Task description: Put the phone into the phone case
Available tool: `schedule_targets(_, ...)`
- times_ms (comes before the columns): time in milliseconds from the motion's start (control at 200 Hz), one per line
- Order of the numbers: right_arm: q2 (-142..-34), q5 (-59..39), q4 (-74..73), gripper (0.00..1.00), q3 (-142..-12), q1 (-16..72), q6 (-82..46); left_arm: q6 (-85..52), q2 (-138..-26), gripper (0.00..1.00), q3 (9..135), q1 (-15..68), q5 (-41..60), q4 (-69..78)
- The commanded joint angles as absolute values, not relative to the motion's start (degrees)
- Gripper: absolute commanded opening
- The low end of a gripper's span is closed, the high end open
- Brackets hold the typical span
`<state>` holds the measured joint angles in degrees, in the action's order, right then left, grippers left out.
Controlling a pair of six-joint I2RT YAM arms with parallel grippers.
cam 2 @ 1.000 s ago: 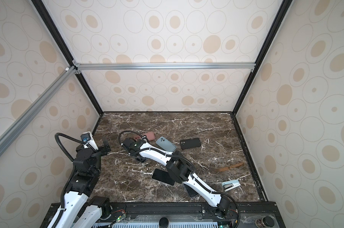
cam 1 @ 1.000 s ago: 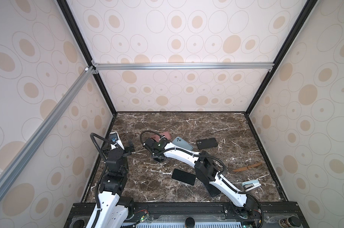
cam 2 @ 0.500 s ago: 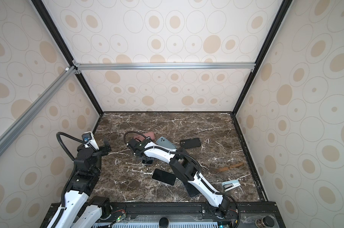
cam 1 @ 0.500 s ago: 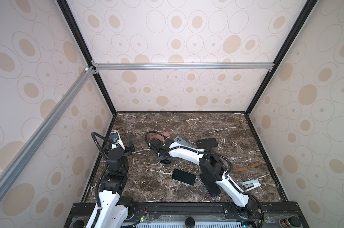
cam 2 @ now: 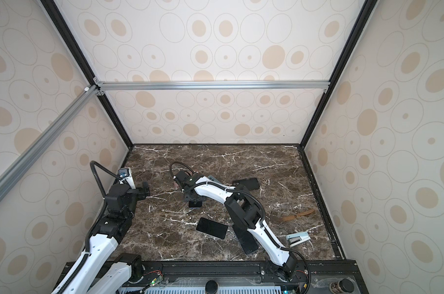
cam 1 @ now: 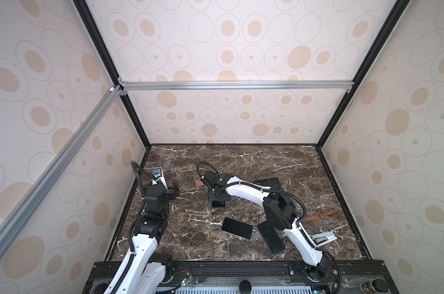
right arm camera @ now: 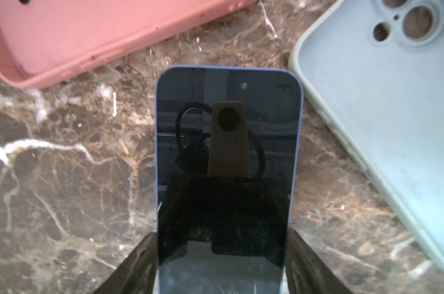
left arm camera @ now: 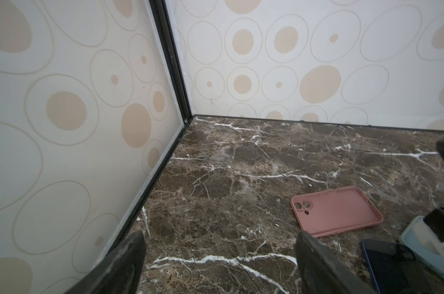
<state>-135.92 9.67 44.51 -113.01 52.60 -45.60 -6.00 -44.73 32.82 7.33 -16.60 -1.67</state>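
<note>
A blue-edged phone (right arm camera: 228, 152) lies screen up on the marble floor, and my right gripper (right arm camera: 222, 234) is shut on it, one finger against each long side. Both top views show that gripper (cam 1: 217, 199) low over the phone (cam 2: 195, 204). An empty pink phone case (right arm camera: 101, 33) lies just beyond the phone, inside facing up. An empty pale blue phone case (right arm camera: 383, 101) lies beside it. My left gripper (left arm camera: 219, 236) hovers open near the left wall, empty, with the pink case (left arm camera: 338, 211) ahead of it.
Two black phones (cam 1: 237, 227) (cam 1: 271, 238) lie near the front edge. A black case (cam 1: 268, 182) lies behind the right arm. A brown strap (cam 1: 320, 215) and a pale blue stapler (cam 1: 322, 238) lie at the right. Walls enclose three sides.
My right gripper has shifted a little to the right and stayed low over the blue phone, its jaws narrowing onto the phone's sides. The left arm has come down a little.
</note>
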Motion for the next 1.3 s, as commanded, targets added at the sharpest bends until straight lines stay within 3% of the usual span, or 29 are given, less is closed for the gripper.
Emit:
schedule_targets(0, -133.07, 7.11, 42.85, 0.29, -106.64, 52.65, -39.24, -7.11, -47.1, 0.91, 37.08, 7.03, -10.76, -3.68)
schedule_targets(50, -131.33, 6.67, 41.12, 0.2, -104.62, 52.64, -36.86, -6.95, -48.08, 0.91, 37.56, 7.02, -8.11, -3.83)
schedule_targets(200, -127.62, 6.26, 36.98, 0.1, -99.78, 52.62, -30.42, -7.31, -49.89, 0.91, 38.91, 7.12, -4.51, -4.13)
schedule_targets(950, -112.11, 3.49, 10.59, 0.09, -78.37, 52.59, -13.35, -8.15, -61.85, 0.9, 49.57, 7.56, 14.81, -10.39)
schedule_targets(1295, -103.02, 2.88, -1.96, 0.08, -69.52, 52.61, -4.58, -12.23, -69.49, 0.83, 57.17, 8.13, 28.99, -18.83)
